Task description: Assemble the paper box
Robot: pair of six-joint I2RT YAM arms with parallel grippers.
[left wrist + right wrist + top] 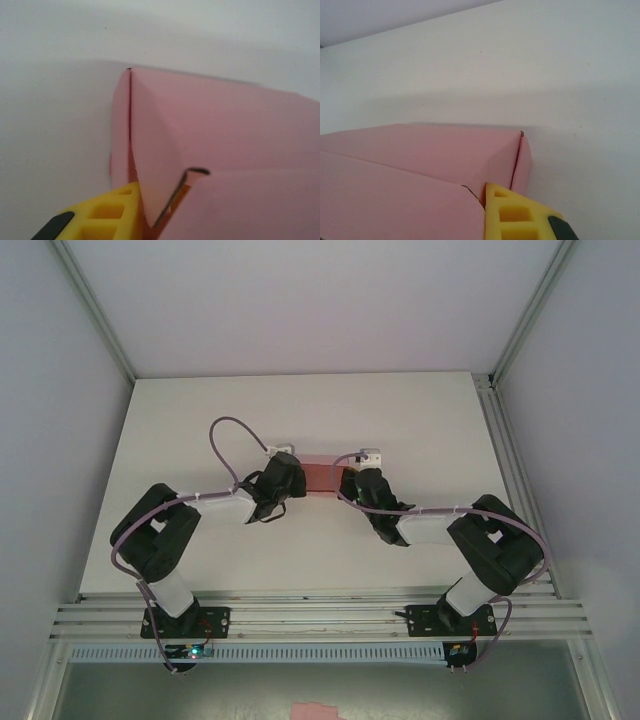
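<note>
**Left gripper [288, 476] and right gripper [350, 482] bracket the box, one at each short end**

Both arms reach in toward the middle of the table [200, 420], where the paper box [322, 478] lies flat, well away from every edge and corner. They meet it from opposite sides, probably so that a push on one end is taken up by the other and the light card cannot slide.

On the left wrist camera, one yellow finger [107, 215] sits at the foot of the narrow end flap [120, 130], touching or just beside it. The second finger is hidden, and those jaws stand slightly apart, but I cannot tell whether they hold any card. This flap stands upright against the box end with a dark slit along the fold, so it does not look fully home.

On the right wrist camera, a yellow finger [517, 215] presses close against the other end, just inside its end flap [522, 165]. The right jaws are closed. Whether card is pinched between them is not visible.

The box already looks like a shallow closed shape, so the task seems far along. One top panel edge [197, 172] curls up and leaves a gap. Tucking the ends flush is probably what remains, and thin card may buckle under a hard push.
</note>
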